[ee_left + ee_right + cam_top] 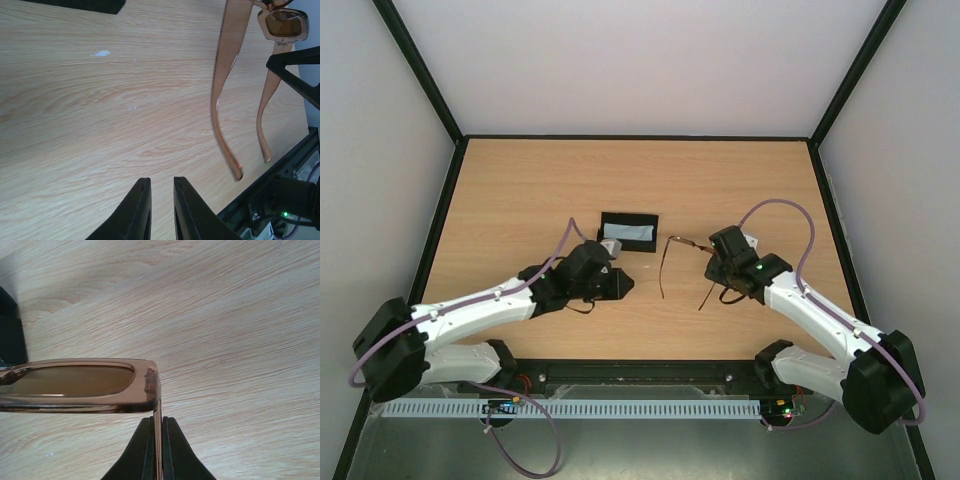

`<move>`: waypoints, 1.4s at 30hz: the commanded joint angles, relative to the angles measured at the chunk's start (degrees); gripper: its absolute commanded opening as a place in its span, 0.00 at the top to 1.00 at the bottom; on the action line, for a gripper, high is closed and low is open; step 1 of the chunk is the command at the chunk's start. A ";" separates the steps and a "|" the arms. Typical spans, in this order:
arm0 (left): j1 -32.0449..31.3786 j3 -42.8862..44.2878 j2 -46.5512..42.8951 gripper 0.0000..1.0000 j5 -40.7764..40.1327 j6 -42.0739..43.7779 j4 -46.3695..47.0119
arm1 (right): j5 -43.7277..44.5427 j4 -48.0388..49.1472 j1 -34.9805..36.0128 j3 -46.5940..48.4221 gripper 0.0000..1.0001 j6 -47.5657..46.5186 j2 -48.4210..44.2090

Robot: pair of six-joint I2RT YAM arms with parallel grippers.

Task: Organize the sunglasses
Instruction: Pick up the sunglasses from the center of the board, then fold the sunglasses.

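Note:
The sunglasses, with a thin reddish-brown frame, sit at the table's middle with both temple arms unfolded toward the near edge. My right gripper is shut on the right temple arm just behind the hinge. In the right wrist view the thin arm runs between the closed fingers and the front frame and lens lie crosswise just ahead. My left gripper is left of the glasses, low over the wood, with its jaws a little apart and empty. Both temple arms show at the right of the left wrist view.
A black oblong case lies open behind the left gripper with a light blue cloth in it. Its edge shows in the left wrist view and in the right wrist view. Black frame rails bound the table.

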 commanded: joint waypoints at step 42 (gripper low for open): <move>-6.62 10.95 13.14 0.78 -10.79 -8.28 -4.05 | 6.16 -1.32 7.95 3.77 0.99 -3.07 -2.69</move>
